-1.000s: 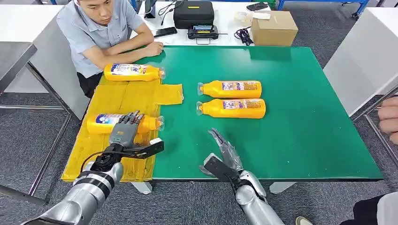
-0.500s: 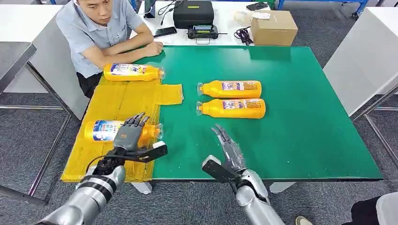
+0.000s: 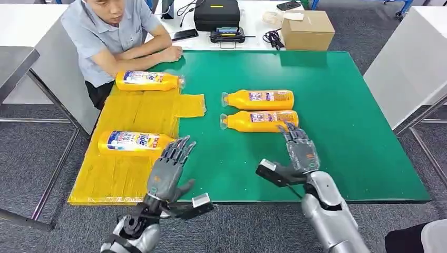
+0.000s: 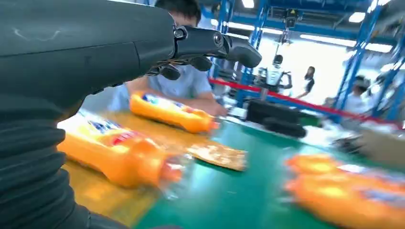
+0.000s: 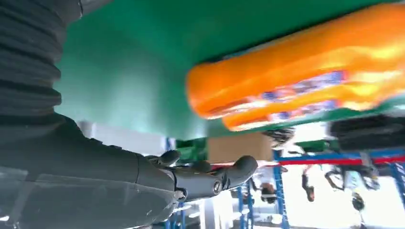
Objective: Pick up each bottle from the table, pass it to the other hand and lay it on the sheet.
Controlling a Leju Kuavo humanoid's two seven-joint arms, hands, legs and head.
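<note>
Two orange bottles lie on the yellow sheet (image 3: 132, 113): one (image 3: 147, 80) at its far end, one (image 3: 134, 142) nearer me. Two more orange bottles lie side by side on the green table, a far one (image 3: 258, 99) and a near one (image 3: 261, 120). My left hand (image 3: 169, 171) hovers open over the table's near edge, just right of the sheet, holding nothing. My right hand (image 3: 300, 150) is open with fingers spread, its fingertips at the base end of the near table bottle. The right wrist view shows that bottle (image 5: 305, 67) blurred, close past the hand (image 5: 200, 179).
A person sits at the far left corner, forearms resting on the table by the far sheet bottle. Behind the green table (image 3: 348, 132) stand a black case (image 3: 217, 15) and a cardboard box (image 3: 308, 30) on a white table. Grey floor surrounds the table.
My left hand has lifted away from the near sheet bottle and moved to the right, off the sheet. My right hand has moved forward and right up to the near table bottle.
</note>
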